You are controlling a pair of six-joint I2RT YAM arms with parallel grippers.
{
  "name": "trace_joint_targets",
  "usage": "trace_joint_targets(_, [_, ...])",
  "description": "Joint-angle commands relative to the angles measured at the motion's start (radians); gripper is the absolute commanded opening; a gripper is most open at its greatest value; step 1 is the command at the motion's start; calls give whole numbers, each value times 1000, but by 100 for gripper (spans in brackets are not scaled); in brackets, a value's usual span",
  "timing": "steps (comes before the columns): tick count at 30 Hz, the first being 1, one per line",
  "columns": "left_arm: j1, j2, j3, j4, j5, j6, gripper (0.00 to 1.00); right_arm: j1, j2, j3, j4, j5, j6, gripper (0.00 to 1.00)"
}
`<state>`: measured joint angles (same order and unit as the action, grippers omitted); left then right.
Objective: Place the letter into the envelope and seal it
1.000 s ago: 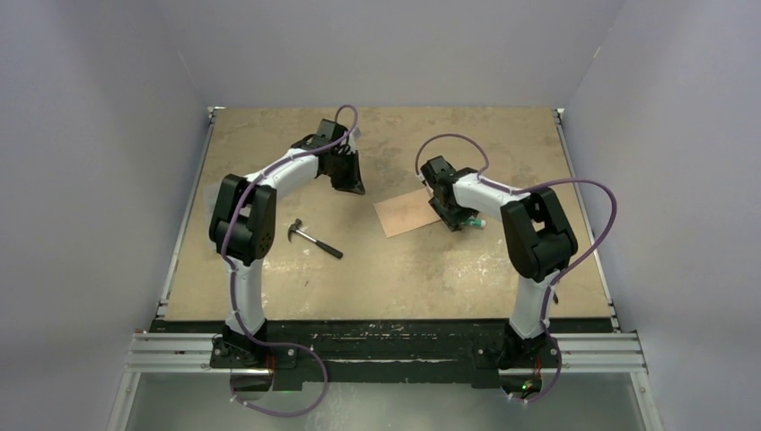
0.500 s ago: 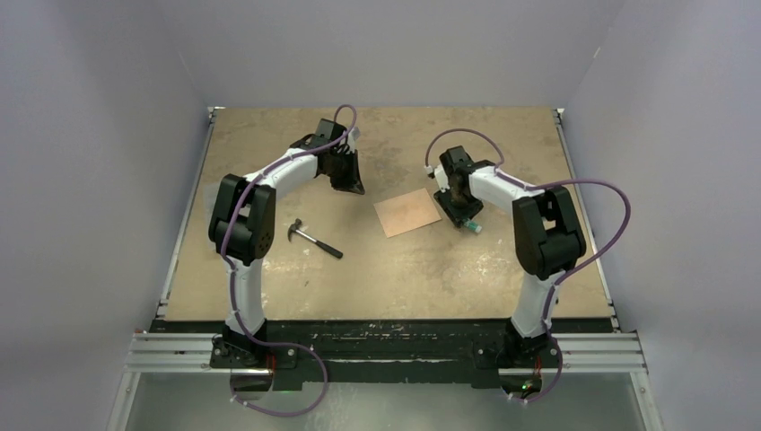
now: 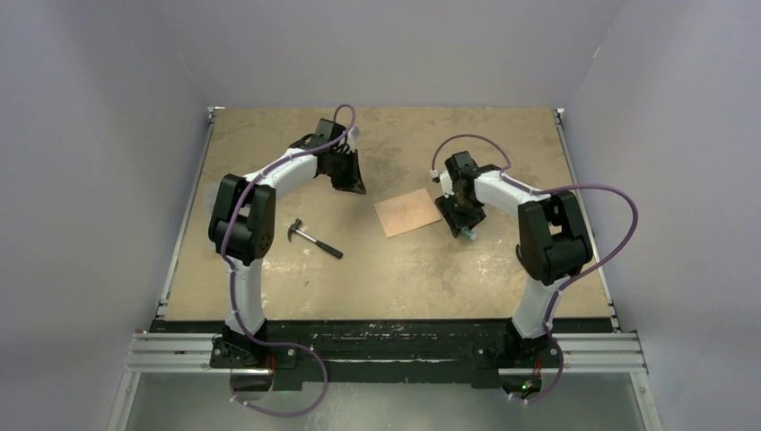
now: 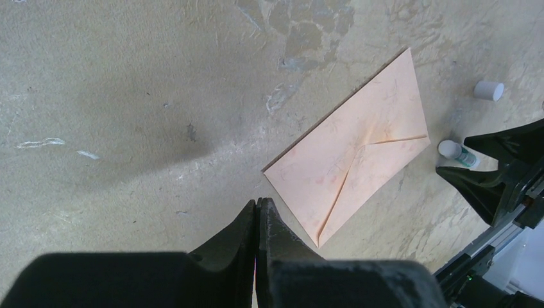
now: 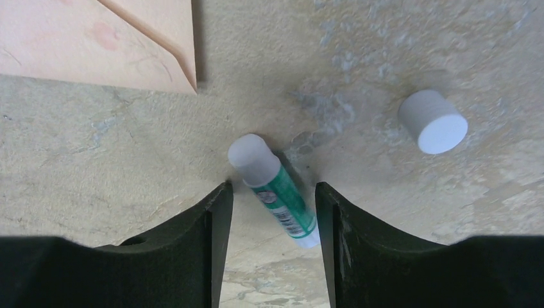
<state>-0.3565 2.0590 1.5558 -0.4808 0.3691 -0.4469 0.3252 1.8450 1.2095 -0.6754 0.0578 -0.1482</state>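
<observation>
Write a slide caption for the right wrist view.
Open right pincer flanks a lying glue stick, loose cap and envelope corner nearby.

No legible text is being shown; only blurred print, at the 5 o'clock end, is being carried by the white-and-green plastic glue stick (image 5: 276,194).

envelope (image 4: 349,151): matt pink paper, faintly mottled
table (image 4: 128,96): rough, stained board (wood-like)
glue stick (image 5: 276,191): smooth plastic, glossy green label
cap (image 5: 433,122): matt white plastic

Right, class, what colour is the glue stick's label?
Green; the glue stick shows best in the right wrist view.
</observation>
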Motion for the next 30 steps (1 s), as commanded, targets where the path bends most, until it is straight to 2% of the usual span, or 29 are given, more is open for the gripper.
trace_joint_targets(1, [8, -27, -4, 29, 31, -21, 0, -9, -35, -19, -41, 17, 39, 53])
trace_joint_targets(6, [8, -29, -6, 31, 35, -23, 0, -19, -46, -40, -47, 0, 62, 44])
trace_joint_targets(12, [8, -46, -7, 38, 30, -26, 0, -26, -36, -32, -28, -21, 69, 20])
trace_joint_targets(16, [8, -70, -17, 64, 40, -27, 7, -26, -55, -26, 50, -55, 79, 12])
trace_joint_targets(19, [8, -98, -36, 109, 57, -27, 22, -26, -127, -9, 139, -94, 100, 10])
trace_joint_targets(24, [8, -167, -73, 249, 146, -22, 58, -26, -225, 11, 313, -192, 136, 11])
trace_joint_targets(25, [8, -187, -90, 295, 187, -27, 74, -26, -238, 10, 350, -234, 139, 11])
trace_joint_targets(26, [8, -209, -115, 354, 216, -41, 82, -26, -248, 7, 392, -267, 140, 11])
trace_joint_targets(28, [10, -239, -126, 448, 259, -64, 87, -26, -273, -13, 510, -370, 203, 11])
trace_joint_targets(30, [10, -255, -129, 563, 339, -96, 87, -26, -293, -32, 620, -476, 246, 11])
